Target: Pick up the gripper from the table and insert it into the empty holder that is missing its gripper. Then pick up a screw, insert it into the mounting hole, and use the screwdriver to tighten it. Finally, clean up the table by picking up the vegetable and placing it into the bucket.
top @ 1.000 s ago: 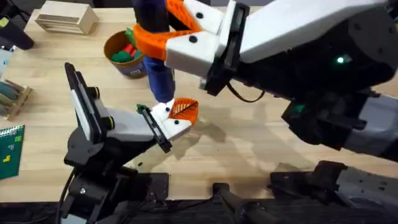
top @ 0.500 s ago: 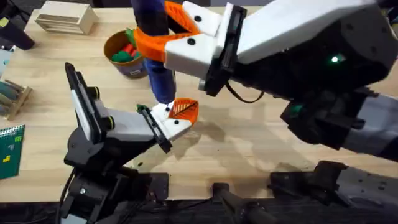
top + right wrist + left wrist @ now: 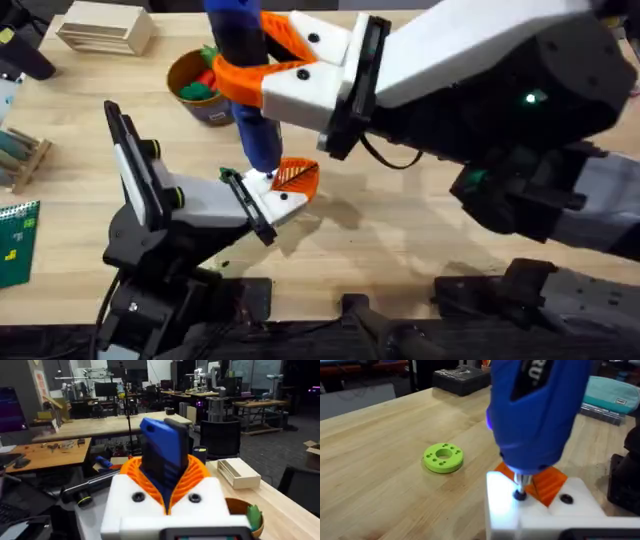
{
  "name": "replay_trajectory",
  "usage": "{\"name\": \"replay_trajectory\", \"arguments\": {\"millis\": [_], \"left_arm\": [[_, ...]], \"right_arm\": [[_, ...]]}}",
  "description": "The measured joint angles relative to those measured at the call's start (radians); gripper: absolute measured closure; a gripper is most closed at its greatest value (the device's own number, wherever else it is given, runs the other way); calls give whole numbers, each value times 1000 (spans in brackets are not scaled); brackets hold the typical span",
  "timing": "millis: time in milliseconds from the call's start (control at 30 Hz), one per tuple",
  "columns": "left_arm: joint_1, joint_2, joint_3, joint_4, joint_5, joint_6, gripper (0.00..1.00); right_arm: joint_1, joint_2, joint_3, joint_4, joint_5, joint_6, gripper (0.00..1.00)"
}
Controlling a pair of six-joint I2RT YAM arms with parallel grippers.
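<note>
Clamping the screwdriver [image 3: 245,95] upright in my right gripper [image 3: 262,58], I rest its tip on the holder [image 3: 270,195] beside the gripper [image 3: 297,176].

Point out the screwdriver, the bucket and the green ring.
screwdriver [image 3: 535,405]: left wrist view, blue handle.
bucket [image 3: 212,110]: overhead view, patterned side wall.
green ring [image 3: 443,457]: left wrist view, flat top face.

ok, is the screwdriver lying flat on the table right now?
No. The right gripper holds the screwdriver upright, its tip down on the white holder beside the orange gripper.
</note>
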Motion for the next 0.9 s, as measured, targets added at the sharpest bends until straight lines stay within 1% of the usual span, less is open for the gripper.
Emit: {"name": "replay_trajectory", "arguments": {"millis": [533, 633, 800, 900], "left_arm": [[-1, 0, 0, -1, 0, -7, 994], [-1, 0, 0, 0, 0, -6, 994], [-1, 0, 0, 0, 0, -4, 994], [-1, 0, 0, 0, 0, -4, 994]], "right_arm": [[0, 0, 0, -19, 3, -1, 971], [0, 1, -1, 16, 3, 0, 971], [0, 3, -2, 211, 0, 0, 971], [0, 0, 3, 186, 0, 0, 971]]}}
